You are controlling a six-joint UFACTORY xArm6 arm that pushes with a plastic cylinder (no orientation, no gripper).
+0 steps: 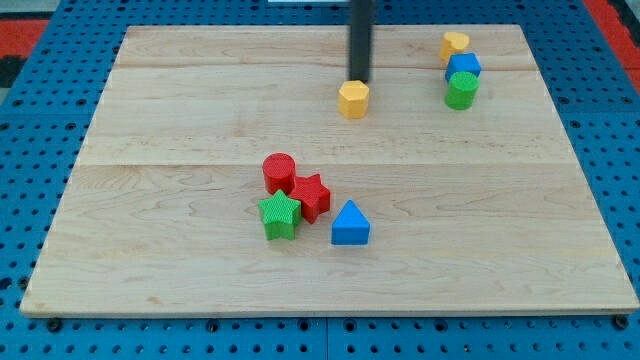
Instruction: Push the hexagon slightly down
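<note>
A pale wooden tabletop [500, 250] fills most of the view, resting on a blue pegboard surface [20, 180]. A straight dark rod [360, 35] comes down from the view's top, slightly right of centre. There is no end effector with jaws here, only this rod, so nothing is apart, together or clamped. My tip [358, 80] sits at the upper edge of the yellow hexagon block [353, 100], touching it or just beside it on the side toward the view's top; the contact itself cannot be made out for certain. The yellow hexagon lies in the upper middle of the board, well apart from every other block. Toward the view's top right, three blocks stand in a close column: a yellow block [455, 44] whose shape is unclear, a blue block [463, 66] just below it, and a green cylinder-like block [461, 90] below that. Near the board's middle, lower and to the view's left of the hexagon, four blocks cluster: a red cylinder [279, 172], a red star [311, 195] touching it, a green star [279, 216] just beside both, and a blue triangle [350, 225] just right of the red star.
</note>
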